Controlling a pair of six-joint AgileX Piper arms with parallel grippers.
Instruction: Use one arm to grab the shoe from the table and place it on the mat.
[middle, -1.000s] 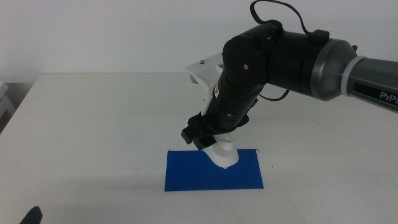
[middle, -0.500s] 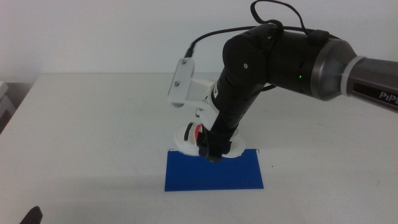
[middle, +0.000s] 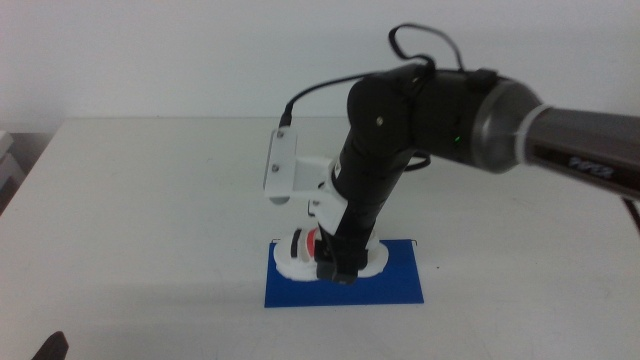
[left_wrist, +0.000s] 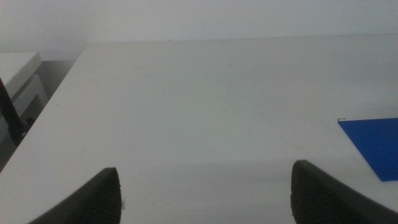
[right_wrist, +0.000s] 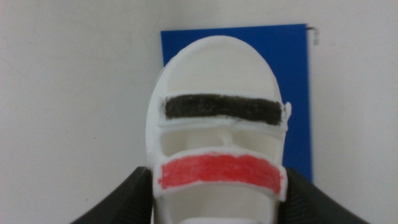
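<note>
The right arm (middle: 430, 100), thick, black and dark grey, reaches in from the right side and bends steeply downward at mid-table. A white bracket (middle: 285, 168) sits on its left side near the wrist. The right gripper (middle: 335, 262) points down, its two dark jaws clamped against both sides of the shoe (right_wrist: 217, 140). The left gripper (left_wrist: 205, 193) waits at the near left, jaws spread wide.

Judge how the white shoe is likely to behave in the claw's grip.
The shoe probably stays stiff: its sole and straps hold shape between the right claw. It seems light, carried by its sides over the mat. Its smooth sides might slip.
</note>
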